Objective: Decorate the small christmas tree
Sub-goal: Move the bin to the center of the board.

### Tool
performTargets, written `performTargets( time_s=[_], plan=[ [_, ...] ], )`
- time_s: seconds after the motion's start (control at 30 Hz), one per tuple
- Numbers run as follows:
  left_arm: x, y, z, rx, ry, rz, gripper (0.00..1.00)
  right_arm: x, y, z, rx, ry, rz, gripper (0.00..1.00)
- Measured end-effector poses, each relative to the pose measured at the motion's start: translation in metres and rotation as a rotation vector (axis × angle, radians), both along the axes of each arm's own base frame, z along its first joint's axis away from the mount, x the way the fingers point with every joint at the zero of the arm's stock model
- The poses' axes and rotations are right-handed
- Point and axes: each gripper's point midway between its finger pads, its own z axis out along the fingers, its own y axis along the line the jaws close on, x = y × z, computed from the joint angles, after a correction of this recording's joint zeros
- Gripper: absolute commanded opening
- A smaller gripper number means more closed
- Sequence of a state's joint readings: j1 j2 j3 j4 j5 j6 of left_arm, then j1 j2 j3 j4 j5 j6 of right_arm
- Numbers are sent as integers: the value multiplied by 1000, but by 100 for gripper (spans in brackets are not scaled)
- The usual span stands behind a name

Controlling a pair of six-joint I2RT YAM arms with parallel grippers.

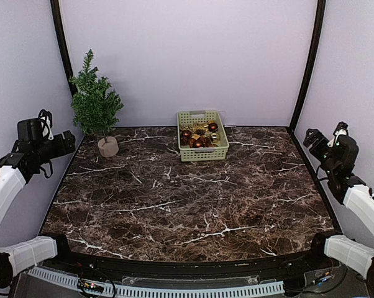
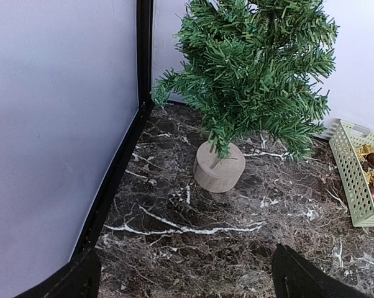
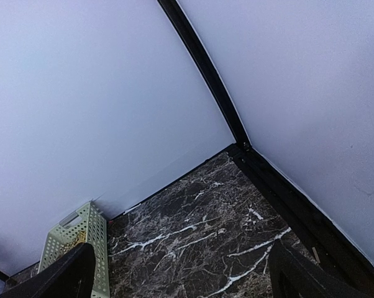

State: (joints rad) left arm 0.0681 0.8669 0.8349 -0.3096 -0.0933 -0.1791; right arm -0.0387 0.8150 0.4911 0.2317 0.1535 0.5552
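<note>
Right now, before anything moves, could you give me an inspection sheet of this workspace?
Surface: dark marble-patterned table with white veins.
Job's things: small christmas tree upright, far left, undecorated; green basket at far centre holds red and gold ornaments.
Clutter: nothing seen.
Grippers: left gripper and right gripper open, empty, raised at the sides.
Cables: black cable looped at the left wrist.
Surroundings: pale walls, black corner posts.
</note>
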Motion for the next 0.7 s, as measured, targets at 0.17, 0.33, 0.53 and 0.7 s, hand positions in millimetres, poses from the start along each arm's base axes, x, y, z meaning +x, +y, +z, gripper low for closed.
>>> performTargets(
  time_s=[0.17, 0.33, 0.53, 0.7],
  plan=[
    [1, -4, -1, -10, 3, -20, 99, -4, 0, 10, -1, -35, 0, 99],
    [1, -9, -2, -22, -5, -50, 99, -4, 0, 10, -1, -35, 0, 99],
    [2, -19, -1, -41, -18, -101, 99, -3, 5, 5, -29, 13, 30, 97],
    [0, -26, 6, -54, -53, -138, 99, 21, 42, 9, -117, 108, 164, 93]
  ],
)
